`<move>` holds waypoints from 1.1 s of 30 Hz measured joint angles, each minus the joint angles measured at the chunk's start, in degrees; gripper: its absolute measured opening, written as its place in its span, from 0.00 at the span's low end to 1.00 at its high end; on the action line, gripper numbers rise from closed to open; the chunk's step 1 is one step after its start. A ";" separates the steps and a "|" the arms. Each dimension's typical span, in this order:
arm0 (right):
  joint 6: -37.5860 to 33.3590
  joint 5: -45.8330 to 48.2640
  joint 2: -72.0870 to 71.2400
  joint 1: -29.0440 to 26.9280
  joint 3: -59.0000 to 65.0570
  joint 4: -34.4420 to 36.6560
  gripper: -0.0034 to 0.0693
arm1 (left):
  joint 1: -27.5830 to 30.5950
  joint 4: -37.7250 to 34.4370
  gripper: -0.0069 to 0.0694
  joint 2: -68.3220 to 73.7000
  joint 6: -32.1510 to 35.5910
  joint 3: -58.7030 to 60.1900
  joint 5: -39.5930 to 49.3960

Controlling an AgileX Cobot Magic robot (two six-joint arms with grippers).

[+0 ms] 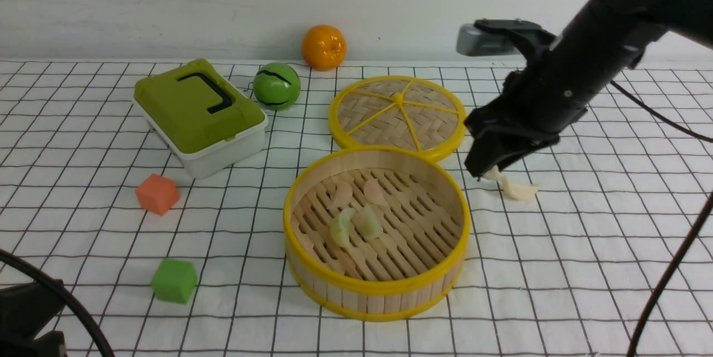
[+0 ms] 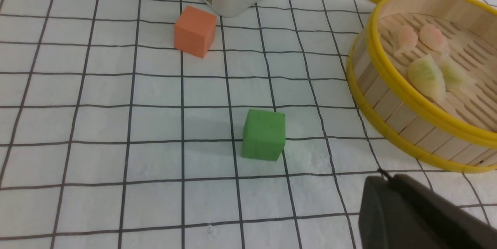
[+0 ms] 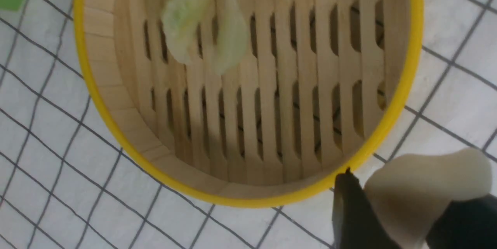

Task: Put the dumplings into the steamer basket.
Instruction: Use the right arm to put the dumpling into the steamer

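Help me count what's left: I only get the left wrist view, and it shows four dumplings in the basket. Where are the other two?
Observer: The right tool is shut on a cream dumpling.
Operator: Is it over the basket?
Observer: No. It is just outside the basket, off its right rim, above the cloth.
Operator: And the sixth?
Observer: A second cream dumpling seems to lie on the cloth right of the basket, close by that tool.
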 joint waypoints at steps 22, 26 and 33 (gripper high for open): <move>5.10 3.18 14.44 9.91 -10.32 -5.75 0.38 | 0.00 -0.05 0.10 0.00 -0.15 0.00 0.00; 5.40 2.36 15.17 10.20 -10.44 -8.43 0.38 | 0.00 -0.05 0.10 0.00 -0.15 0.00 0.00; 6.42 -0.38 17.25 10.20 -10.50 -9.23 0.38 | 0.00 -0.05 0.11 0.00 -0.15 0.00 0.00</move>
